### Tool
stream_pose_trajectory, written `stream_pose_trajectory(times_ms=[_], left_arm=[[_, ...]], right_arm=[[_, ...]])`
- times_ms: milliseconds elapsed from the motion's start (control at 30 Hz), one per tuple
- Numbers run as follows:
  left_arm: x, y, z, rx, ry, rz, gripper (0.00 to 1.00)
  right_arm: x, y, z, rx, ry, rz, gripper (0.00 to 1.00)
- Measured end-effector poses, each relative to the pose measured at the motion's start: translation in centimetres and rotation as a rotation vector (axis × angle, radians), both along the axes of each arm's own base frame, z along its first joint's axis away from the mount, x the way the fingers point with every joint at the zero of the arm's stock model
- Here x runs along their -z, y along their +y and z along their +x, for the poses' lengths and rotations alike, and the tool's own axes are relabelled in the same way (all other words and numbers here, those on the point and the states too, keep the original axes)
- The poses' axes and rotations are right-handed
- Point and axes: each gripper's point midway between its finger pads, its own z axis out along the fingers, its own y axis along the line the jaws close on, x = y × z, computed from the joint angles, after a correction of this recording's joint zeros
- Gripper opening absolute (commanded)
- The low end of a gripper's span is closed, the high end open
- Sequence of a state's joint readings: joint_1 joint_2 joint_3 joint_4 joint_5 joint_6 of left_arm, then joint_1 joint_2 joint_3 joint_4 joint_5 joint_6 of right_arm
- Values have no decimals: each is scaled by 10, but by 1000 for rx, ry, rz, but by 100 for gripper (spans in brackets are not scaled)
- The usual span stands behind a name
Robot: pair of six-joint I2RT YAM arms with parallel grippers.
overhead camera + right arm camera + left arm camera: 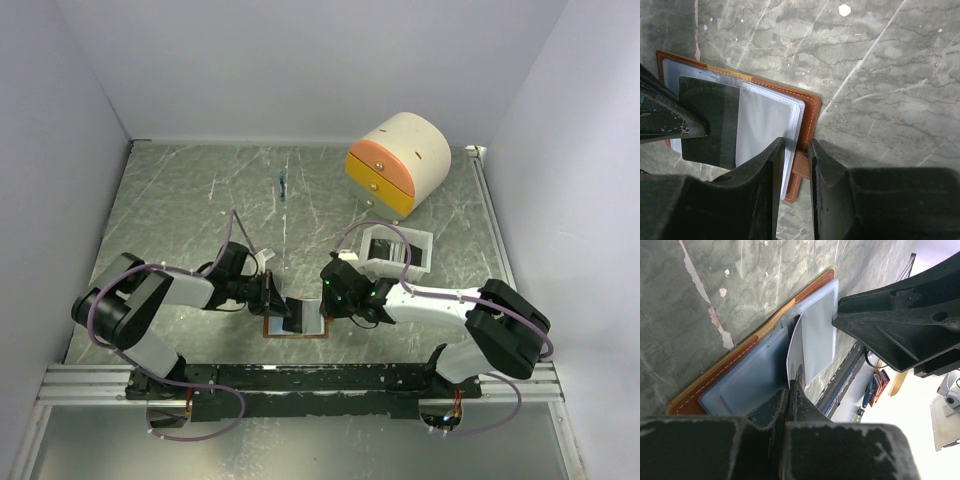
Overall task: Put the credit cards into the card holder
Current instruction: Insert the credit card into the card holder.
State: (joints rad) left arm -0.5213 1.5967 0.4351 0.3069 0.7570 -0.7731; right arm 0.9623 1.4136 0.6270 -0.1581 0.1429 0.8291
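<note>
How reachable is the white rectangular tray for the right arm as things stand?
Probably yes: the white rectangular tray sits close behind the right arm's wrist, nothing between. But the right gripper is closed on the brown leather wallet's edge and must release first.

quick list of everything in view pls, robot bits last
card holder: one, brown with pale clear sleeves, open on the table's near middle
credit cards: several, one grey, lying over the card holder's sleeves, more in the white tray
tray: one, white, right of centre
drawer box: one, cream and orange, far right
small item: one, blue, far centre, too small to identify
table: one, grey-green marbled
left arm: one, black and white, jaws shut on a credit card
right arm: one, black and white, jaws closed on the card holder's edge
</note>
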Motion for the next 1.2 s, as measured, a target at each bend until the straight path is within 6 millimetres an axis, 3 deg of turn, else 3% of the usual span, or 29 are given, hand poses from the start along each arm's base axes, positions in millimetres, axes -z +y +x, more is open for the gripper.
stream_pose_trajectory(times_ms=[1200], left_arm=[[1,-1,0,10,26,11,7]], right_arm=[[1,-1,-1,1,-7,13,26]])
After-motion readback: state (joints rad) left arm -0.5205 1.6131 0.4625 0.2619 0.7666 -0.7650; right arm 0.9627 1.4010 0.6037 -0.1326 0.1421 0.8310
